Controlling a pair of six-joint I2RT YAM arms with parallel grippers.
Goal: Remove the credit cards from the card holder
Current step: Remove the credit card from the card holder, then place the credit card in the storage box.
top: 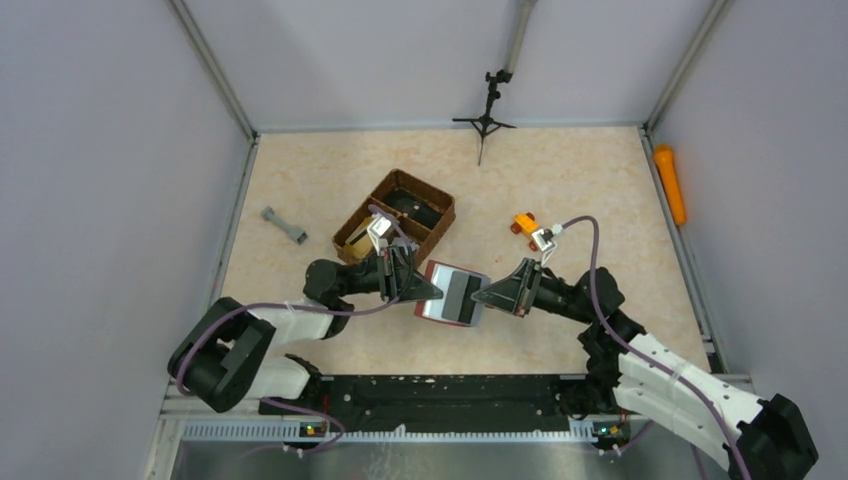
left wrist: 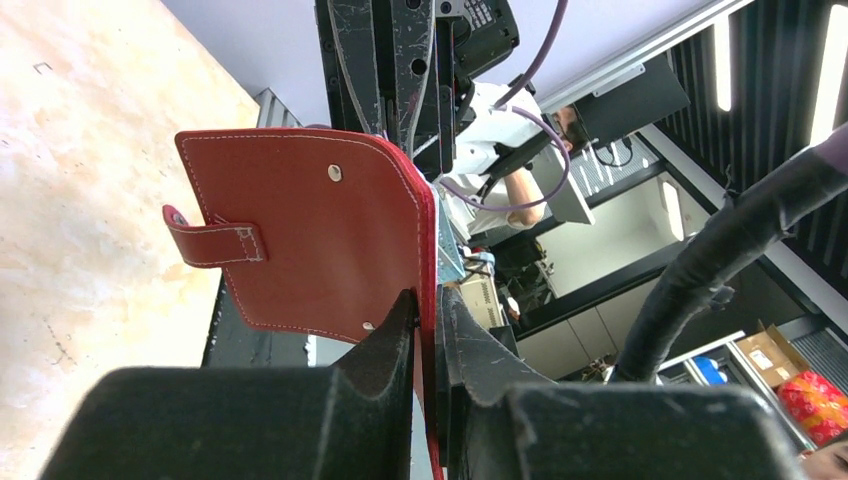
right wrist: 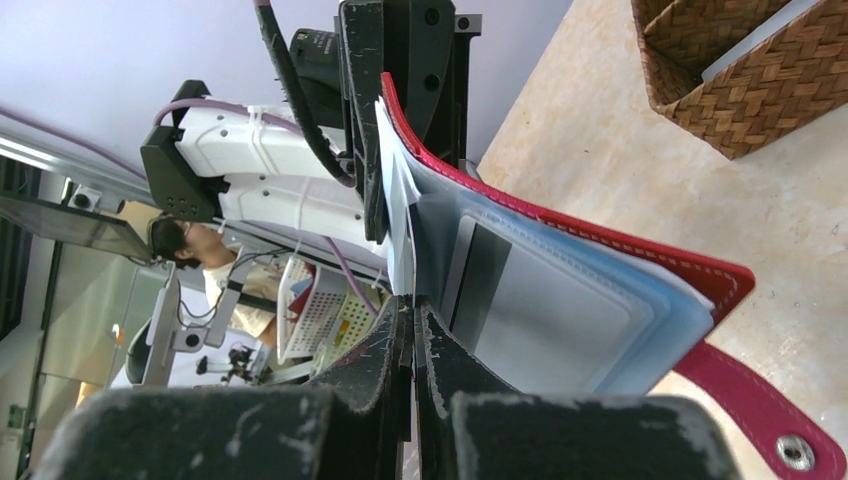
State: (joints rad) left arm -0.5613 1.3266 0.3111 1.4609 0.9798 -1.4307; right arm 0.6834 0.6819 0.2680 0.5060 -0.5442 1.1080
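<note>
The dark red card holder (top: pixel 452 293) hangs open in the air between both grippers, above the table's near middle. My left gripper (top: pixel 428 291) is shut on its red cover (left wrist: pixel 320 230) near the spine, with the snap tab (left wrist: pixel 212 243) sticking out to the side. My right gripper (top: pixel 482 294) is shut on a thin pale inner leaf at the holder's open edge (right wrist: pixel 400 210). I cannot tell whether that leaf is a card or a sleeve. A silver-grey credit card (right wrist: pixel 540 320) with a dark stripe sits in the bluish sleeves. Other cards are hidden.
A brown woven basket (top: pixel 425 186) stands just behind the left gripper, and its corner shows in the right wrist view (right wrist: pixel 740 110). A grey dumbbell-shaped piece (top: pixel 284 226) lies at the left. A small orange object (top: pixel 524 222) lies behind the right gripper. A small black tripod (top: pixel 487 115) stands at the back.
</note>
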